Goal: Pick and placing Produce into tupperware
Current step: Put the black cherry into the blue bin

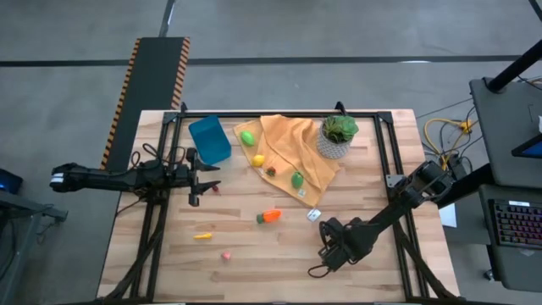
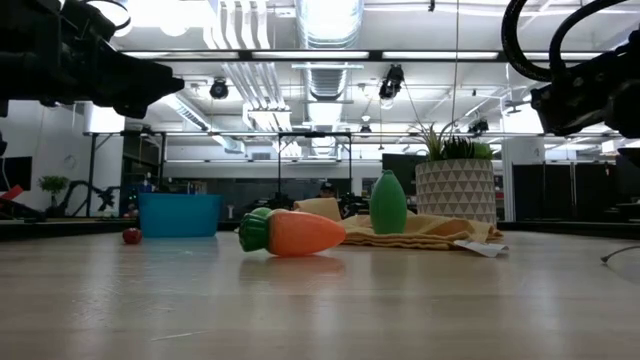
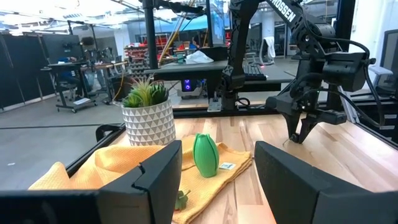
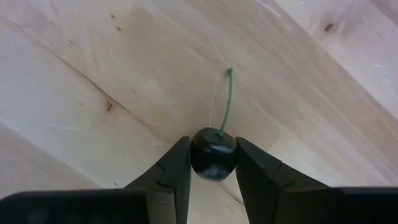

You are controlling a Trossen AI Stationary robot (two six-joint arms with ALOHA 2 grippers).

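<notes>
Pinching dark cherry [image 4: 213, 154] between fingers, right gripper [image 4: 213, 163] over bare table [image 4: 93, 74]; left gripper [image 3: 217, 180] open, empty.

the wooden table [image 1: 373, 280] carries an orange-yellow cloth [image 1: 292, 157], spread rumpled near its far edge — the landmark for the rest. a leafy green plant in a pale patterned pot [image 1: 337, 135] stands upright at the cloth's right corner, touching or just overlapping it. a small white tag [image 1: 313, 215] lies on the bare wood just off the cloth's near corner. a black metal frame [image 1: 385, 144] runs along the table's edges around the cloth. well off to the cloth's right, beyond the table, sit a keyboard [image 1: 517, 224] and some yellow cable [image 1: 445, 131]. to the cloth's far left, a hazard-striped board [image 1: 135, 85] lies on the grey floor.

in the low view the cloth [image 2: 420, 232] lies folded low with the pot [image 2: 456, 190] behind it — an open workshop shows beyond.
</notes>
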